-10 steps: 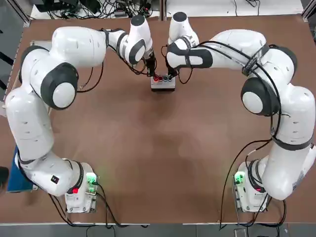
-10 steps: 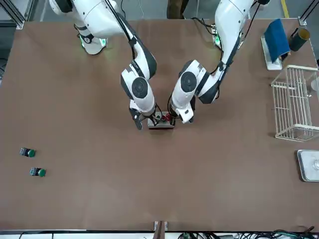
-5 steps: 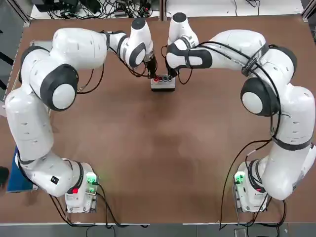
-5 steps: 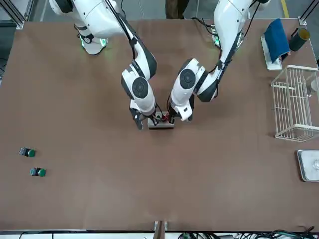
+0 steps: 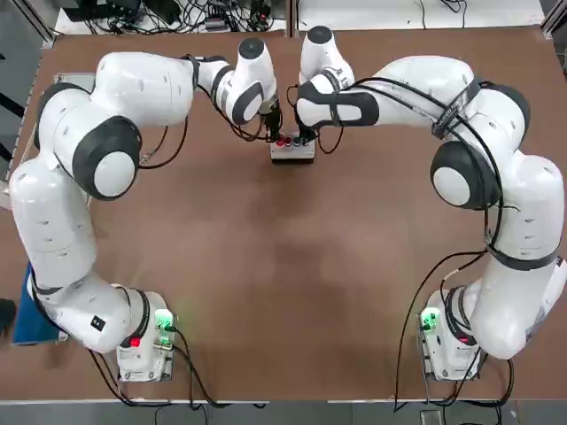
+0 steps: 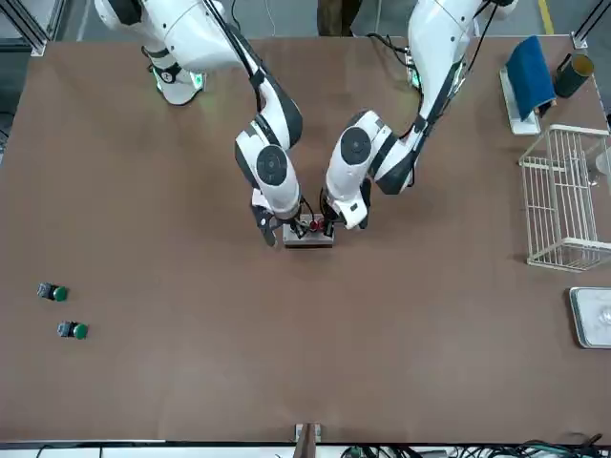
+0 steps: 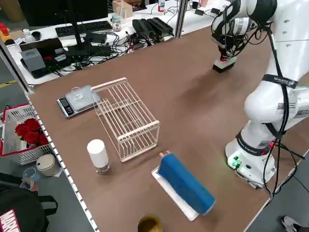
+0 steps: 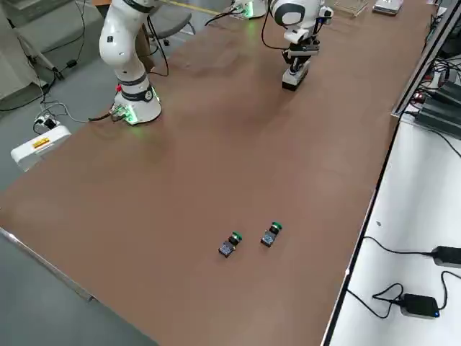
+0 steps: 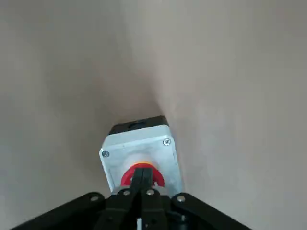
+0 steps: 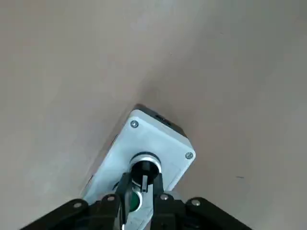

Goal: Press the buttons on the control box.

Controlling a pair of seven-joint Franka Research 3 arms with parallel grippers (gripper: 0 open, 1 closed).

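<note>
The control box (image 5: pixel 292 150) is a small light grey box at the far middle of the table, also seen in the front view (image 6: pixel 307 235). My left gripper (image 5: pixel 276 135) stands over its left end. In the left wrist view that gripper (image 9: pixel 142 178) is shut, its tips resting on the red button (image 9: pixel 142 172). Over the other end is my right gripper (image 5: pixel 306 135). The right wrist view shows this gripper (image 10: pixel 144 179) partly open, its tips on a black button (image 10: pixel 142 163), with a green button (image 10: pixel 132 201) partly hidden behind the fingers.
A white wire rack (image 6: pixel 565 196) and a blue block on a tray (image 6: pixel 528 74) stand on the robot's left side. A scale (image 6: pixel 592 317) lies beyond the rack. Two small green button units (image 6: pixel 52 292) (image 6: pixel 72 330) sit far to the robot's right.
Both wrists have shifted slightly over the control box, the left gripper edging in toward the red button. The box has not moved.
</note>
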